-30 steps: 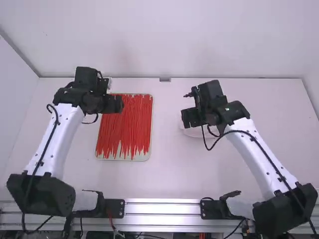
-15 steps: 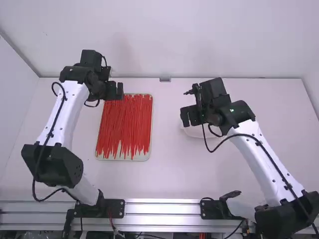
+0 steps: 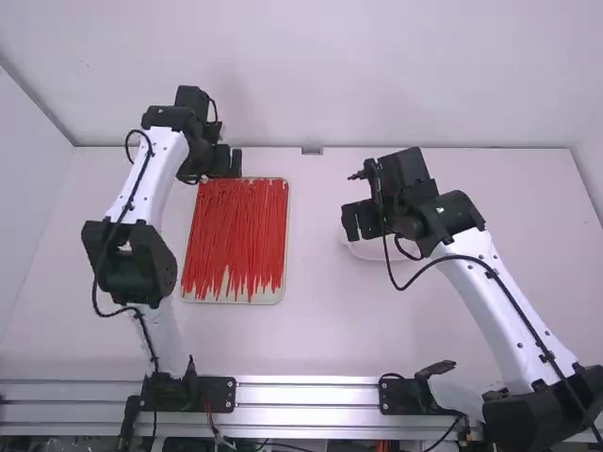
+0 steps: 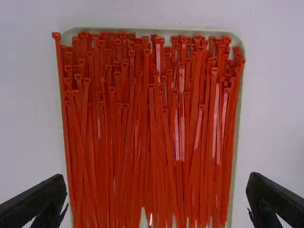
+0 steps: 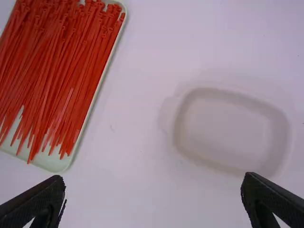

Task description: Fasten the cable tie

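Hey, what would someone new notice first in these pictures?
The thick heap of orange-red cable ties on a pale tray, left of the table's middle, stands out first. The left pincer hangs open over the tray's far end. The right pincer hangs open above a shallow white dish right of the tray.

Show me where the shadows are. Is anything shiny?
Left wrist view: a few of the orange cable ties catch the light as pale streaks, so they look a bit shiny. Right wrist view: the white dish has only a soft grey shadow along its rim. High view: the light is even, with no hard shadows on the table.
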Motion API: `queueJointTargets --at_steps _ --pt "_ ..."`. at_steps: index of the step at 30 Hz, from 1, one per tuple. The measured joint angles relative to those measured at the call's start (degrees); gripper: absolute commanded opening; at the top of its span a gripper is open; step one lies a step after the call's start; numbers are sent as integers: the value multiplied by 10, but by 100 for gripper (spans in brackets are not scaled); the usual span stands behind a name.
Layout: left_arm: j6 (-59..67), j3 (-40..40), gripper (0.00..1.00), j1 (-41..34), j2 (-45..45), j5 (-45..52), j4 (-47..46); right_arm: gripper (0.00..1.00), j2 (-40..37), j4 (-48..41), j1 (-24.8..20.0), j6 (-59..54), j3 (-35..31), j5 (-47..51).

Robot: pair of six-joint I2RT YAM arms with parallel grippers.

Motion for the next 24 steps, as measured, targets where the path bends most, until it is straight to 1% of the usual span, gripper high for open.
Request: queueJointTargets --at_steps 5,10,16,21,24 --pt "-4 0 97 3 35 -2 23 99 0 -1 -4 -1 0 0" --pt "-9 0 94 26 78 8 43 99 0 -9 -5 0 0 0" --pt "-14 0 94 48 116 22 60 99 0 -10 -7 -1 0 0" --pt "-19 -13 92 49 122 28 116 99 0 -9 -7 0 0 0" --pt "-25 -44 88 48 122 27 160 99 0 -9 -7 0 0 0"
